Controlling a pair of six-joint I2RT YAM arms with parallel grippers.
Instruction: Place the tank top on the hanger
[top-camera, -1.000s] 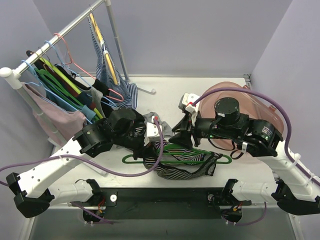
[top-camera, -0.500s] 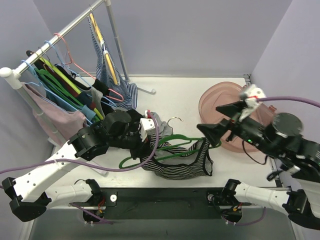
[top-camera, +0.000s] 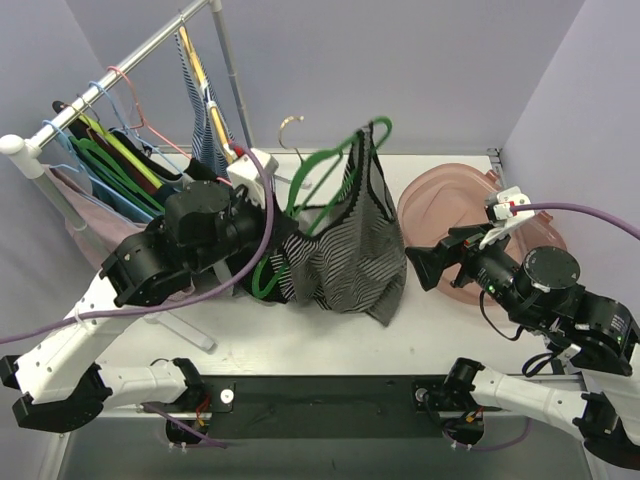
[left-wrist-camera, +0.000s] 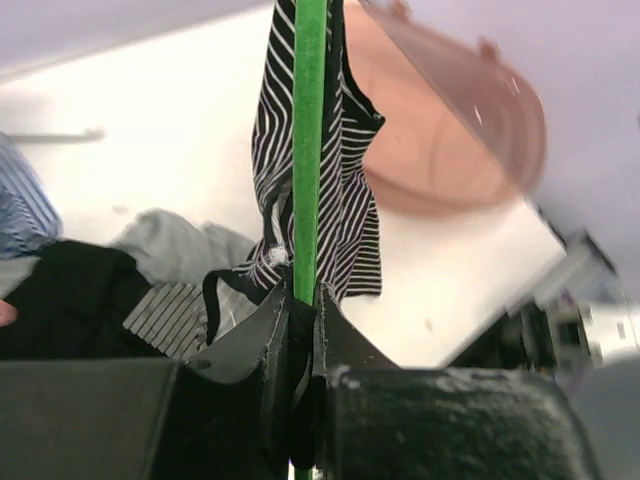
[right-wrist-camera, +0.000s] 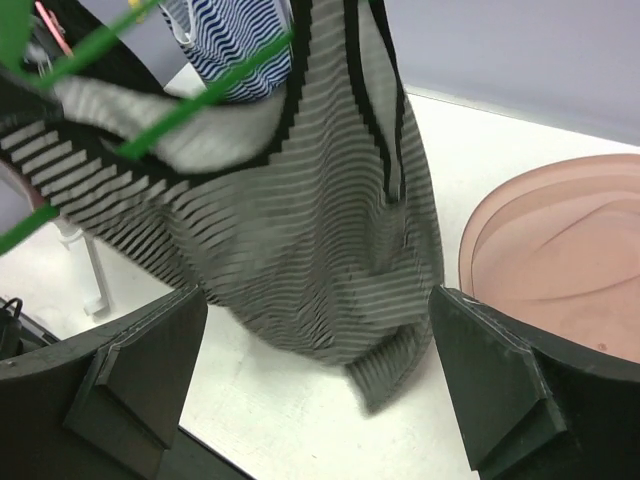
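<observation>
Here the left fingers (left-wrist-camera: 262, 335) are clenched on the green hanger (left-wrist-camera: 309, 150), holding it tilted above the tabletop (top-camera: 300, 345). The striped top (top-camera: 350, 250) hangs from it. The right fingers (right-wrist-camera: 150, 360) stand wide apart, grasping nothing, near the top and the pink basin (top-camera: 450, 200).

white arms (top-camera: 66, 347), black joints (top-camera: 200, 225), purple cables (top-camera: 590, 208)
</observation>
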